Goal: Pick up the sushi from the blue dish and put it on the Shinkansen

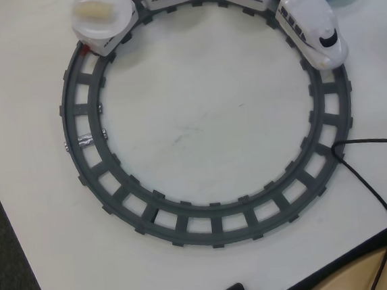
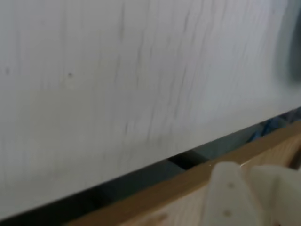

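Fingers (image 2: 244,197) apart from sushi (image 1: 95,11)

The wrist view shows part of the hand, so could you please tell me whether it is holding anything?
It is holding nothing: only a blurred bit of the hand shows at the bottom edge, with no object visible in it.

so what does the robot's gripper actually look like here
Only the wrist view shows any of it: pale cream, matte plastic jaws at the bottom right, the nearer piece with rounded edges and a couple of small dimples that may be screw holes. It is blurred, with no markings or cables visible. The overhead view shows no arm, only a black cable crossing the white table.
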Controlling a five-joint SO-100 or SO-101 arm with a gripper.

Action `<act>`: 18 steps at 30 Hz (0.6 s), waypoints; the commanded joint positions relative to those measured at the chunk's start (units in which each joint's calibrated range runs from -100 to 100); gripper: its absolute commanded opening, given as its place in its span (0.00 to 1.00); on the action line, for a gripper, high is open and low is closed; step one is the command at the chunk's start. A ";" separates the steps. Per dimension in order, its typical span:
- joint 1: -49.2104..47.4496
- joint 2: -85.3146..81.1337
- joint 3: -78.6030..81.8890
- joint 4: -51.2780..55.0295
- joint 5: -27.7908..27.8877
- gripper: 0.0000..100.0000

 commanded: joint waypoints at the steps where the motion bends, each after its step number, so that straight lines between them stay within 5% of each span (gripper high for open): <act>1: -0.25 14.63 -14.85 -0.26 2.05 0.02; 12: 4.68 68.16 -58.75 0.42 24.76 0.25; 18: 6.09 90.87 -75.98 0.08 38.07 0.27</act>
